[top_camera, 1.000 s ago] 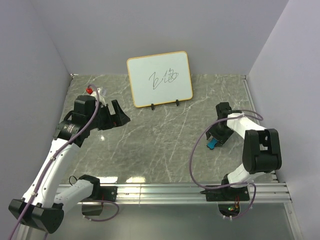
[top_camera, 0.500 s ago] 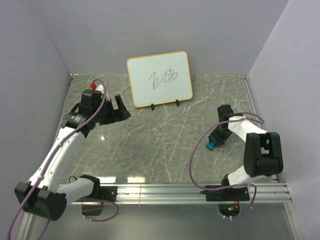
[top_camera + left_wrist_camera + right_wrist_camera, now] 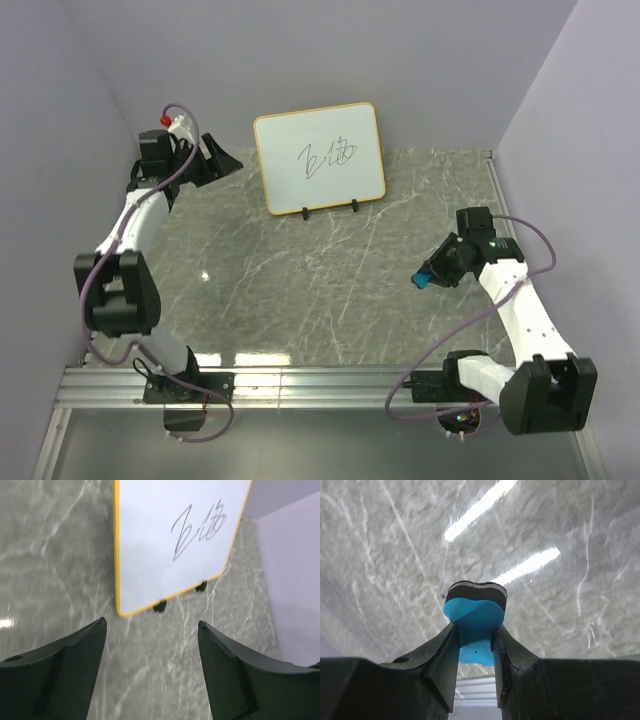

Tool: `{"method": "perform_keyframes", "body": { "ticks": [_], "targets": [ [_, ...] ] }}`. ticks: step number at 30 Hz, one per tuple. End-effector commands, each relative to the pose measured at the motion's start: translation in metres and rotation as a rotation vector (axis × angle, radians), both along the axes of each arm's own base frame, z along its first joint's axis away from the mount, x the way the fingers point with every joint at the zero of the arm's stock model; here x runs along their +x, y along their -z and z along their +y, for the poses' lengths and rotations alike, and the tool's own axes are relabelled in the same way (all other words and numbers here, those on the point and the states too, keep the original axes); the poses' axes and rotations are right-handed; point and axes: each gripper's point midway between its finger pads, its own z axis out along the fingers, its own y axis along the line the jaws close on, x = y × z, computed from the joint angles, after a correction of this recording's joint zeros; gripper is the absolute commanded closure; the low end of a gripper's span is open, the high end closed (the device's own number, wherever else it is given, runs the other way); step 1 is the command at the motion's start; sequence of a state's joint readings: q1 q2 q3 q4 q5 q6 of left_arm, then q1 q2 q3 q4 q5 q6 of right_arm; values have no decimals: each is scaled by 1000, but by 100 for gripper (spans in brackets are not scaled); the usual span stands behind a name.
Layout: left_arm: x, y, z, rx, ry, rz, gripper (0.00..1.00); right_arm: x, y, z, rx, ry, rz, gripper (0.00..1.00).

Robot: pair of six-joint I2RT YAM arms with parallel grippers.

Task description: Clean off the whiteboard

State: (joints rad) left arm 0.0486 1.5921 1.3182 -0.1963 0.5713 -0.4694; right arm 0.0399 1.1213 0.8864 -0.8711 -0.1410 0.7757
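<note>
Orange-framed whiteboard (image 3: 319, 158), black scribble mid-face, stands far on the bench (image 3: 300, 290); left tool (image 3: 225, 158) wide, right tool (image 3: 428, 277) pinching the eraser (image 3: 475, 605).

Bright even light, glare streaks on the tabletop (image 3: 530, 565) toward one o'clock, soft blur over the whiteboard (image 3: 165, 530).

The whiteboard (image 3: 319, 158) stands at the back centre of the counter (image 3: 300, 290), near the rear wall (image 3: 320, 50). The left hand (image 3: 228, 160) hovers just beside its left edge, not touching. Well apart, at the right, the right hand (image 3: 432, 272) has an eraser (image 3: 424, 279) between its fingers.
</note>
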Motion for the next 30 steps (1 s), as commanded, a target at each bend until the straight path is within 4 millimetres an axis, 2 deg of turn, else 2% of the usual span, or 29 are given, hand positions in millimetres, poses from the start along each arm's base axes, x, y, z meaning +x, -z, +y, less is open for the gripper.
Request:
{"method": "perform_keyframes", "body": {
  "ticks": [1, 2, 6, 7, 8, 15, 20, 28, 30],
  "targets": [
    [22, -43, -23, -90, 223, -231, 21, -17, -22, 6, 26, -28, -14, 100],
    [30, -32, -24, -110, 232, -224, 21, -23, -24, 5, 27, -25, -15, 100],
    [53, -24, -31, -203, 297, -270, 22, -40, -23, 3, 19, -16, 10, 100],
    [60, -12, -33, -238, 306, -256, 22, -43, -24, 2, 14, -11, 5, 100],
    [67, -14, -33, -243, 309, -265, 22, -46, -23, 2, 12, -10, 7, 100],
    [107, 14, -26, -240, 262, -242, 23, -67, -25, -2, 4, 18, 30, 100],
    [132, 32, -21, -216, 235, -211, 23, -63, -29, 1, 26, 45, 25, 100],
    [158, 68, -42, -203, 258, -155, 24, -56, -37, 0, 30, 74, 17, 100],
    [160, 73, -47, -233, 270, -140, 25, -55, -38, 0, 36, 83, 12, 100]
  ]
}}
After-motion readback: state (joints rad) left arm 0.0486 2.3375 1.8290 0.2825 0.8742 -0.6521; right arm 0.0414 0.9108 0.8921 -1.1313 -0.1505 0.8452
